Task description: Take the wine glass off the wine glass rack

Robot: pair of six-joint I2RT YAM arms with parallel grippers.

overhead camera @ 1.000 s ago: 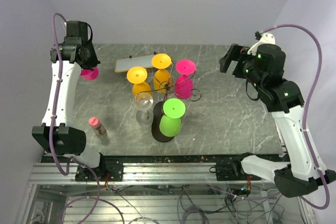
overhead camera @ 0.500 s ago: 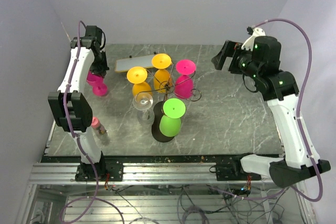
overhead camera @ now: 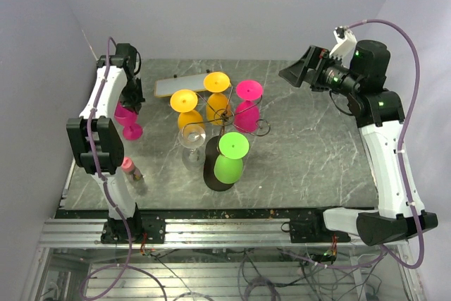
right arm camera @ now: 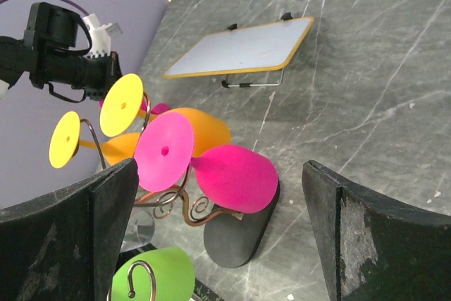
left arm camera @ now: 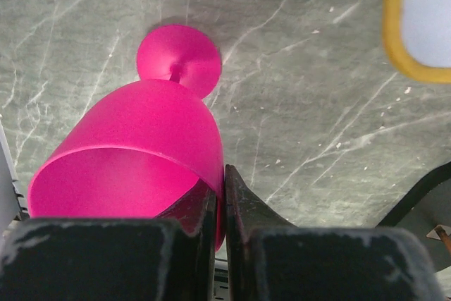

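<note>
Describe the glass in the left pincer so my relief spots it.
On the marble table, look left of the wine glass rack, by the table's left edge. The left pincer pinches the rim of a pink wine glass there; its pink twin hangs upside down on the rack.

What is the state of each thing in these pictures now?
left gripper, shut on pink wine glass rim
right gripper, open, empty
wine glass rack, four coloured glasses hanging upside down
whiteboard, propped tilted on its stand
pink-capped bottle, upright
</note>
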